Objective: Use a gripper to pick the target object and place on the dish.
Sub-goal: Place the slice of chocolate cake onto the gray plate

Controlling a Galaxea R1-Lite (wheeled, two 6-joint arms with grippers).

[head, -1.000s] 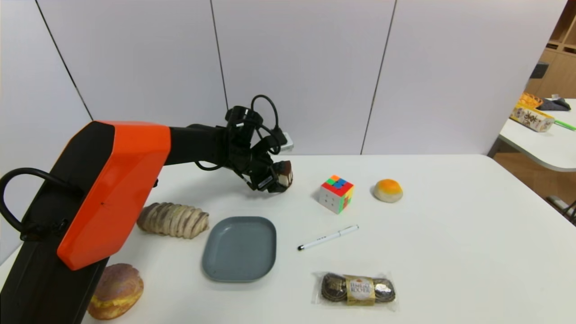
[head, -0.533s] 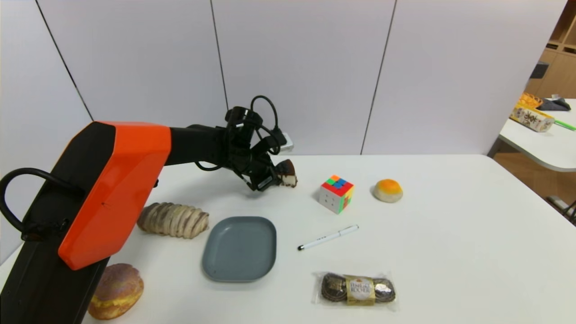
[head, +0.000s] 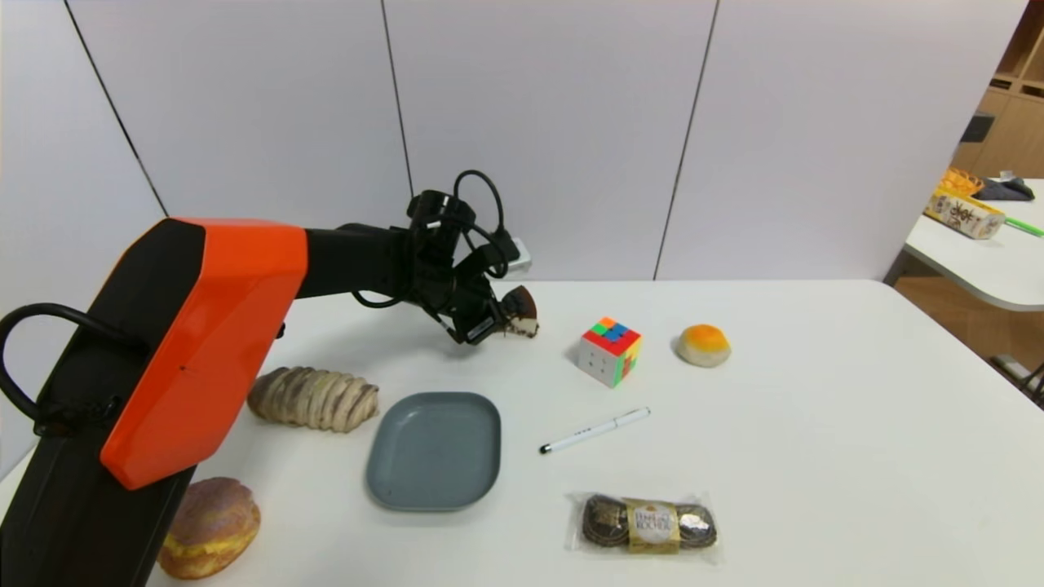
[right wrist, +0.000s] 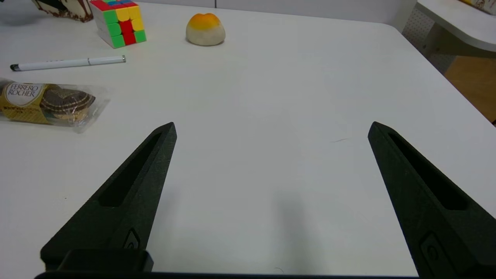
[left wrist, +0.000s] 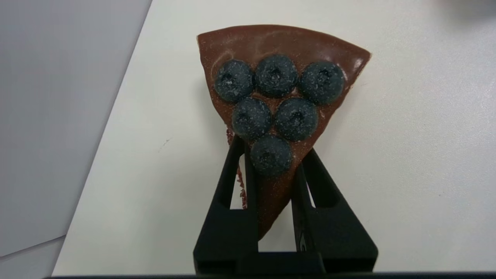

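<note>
Over the white table (head: 816, 424), left gripper (left wrist: 271, 151) angled down, clamping the cake slice (left wrist: 279, 69).

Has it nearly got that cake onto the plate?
Not yet. Done: the left gripper is shut on the cake, its fingers pinching the pointed end. In hand: the lift; the cake looks to be on the table. Left: carrying it to the plate, empty now.

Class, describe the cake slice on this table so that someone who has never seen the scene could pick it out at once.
Start at the white table and look toward its far edge by the grey wall, left of the colourful puzzle cube. There the left hand is shut on the narrow tip of the cake slice. Unlike the striped bread loaf and the orange-topped bun, it is a triangle with chocolate top and six dark berries.
</note>
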